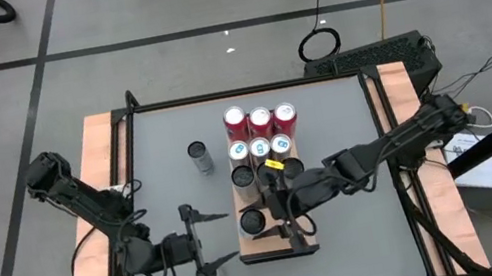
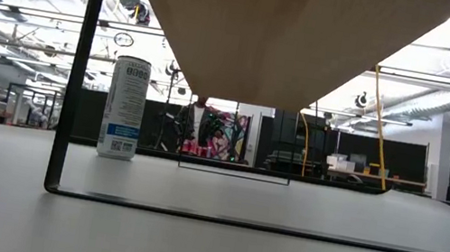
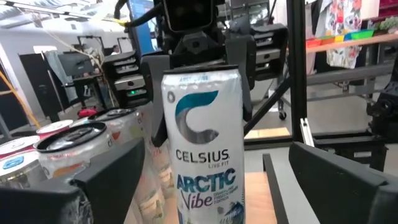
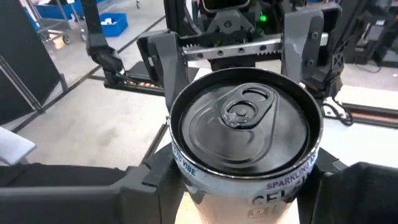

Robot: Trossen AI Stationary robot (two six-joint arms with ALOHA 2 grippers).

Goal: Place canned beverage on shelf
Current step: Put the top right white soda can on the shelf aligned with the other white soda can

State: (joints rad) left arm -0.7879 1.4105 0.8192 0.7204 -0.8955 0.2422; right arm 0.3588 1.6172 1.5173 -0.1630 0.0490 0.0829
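Observation:
The shelf (image 1: 309,238) is a light wood board with a dark rim, raised on a dark frame (image 2: 78,74) over the grey table. A white "Celsius" can (image 3: 202,143) stands upright over the shelf's near end, its dark top (image 4: 245,121) showing in the right wrist view. My right gripper (image 1: 258,219) comes from the table's right and is shut on this can. My left gripper (image 1: 233,234) faces it from the left, open wide, with its fingers (image 3: 93,186) short of the can and touching nothing. My right gripper pinches the can's side wall (image 4: 186,165), just below the top rim, between its two fingers (image 4: 149,180). The fingers come from the table's right, slanting slightly down. The can is upright. Its base is out of view, so I cannot tell whether it rests on the shelf.
Several cans, red (image 1: 260,120) and white (image 1: 260,148), fill the shelf's far half and show beside my left finger (image 3: 68,134). A lone can (image 1: 200,158) (image 2: 124,107) stands on the grey table left of the shelf. A person (image 2: 197,126) stands far behind the table.

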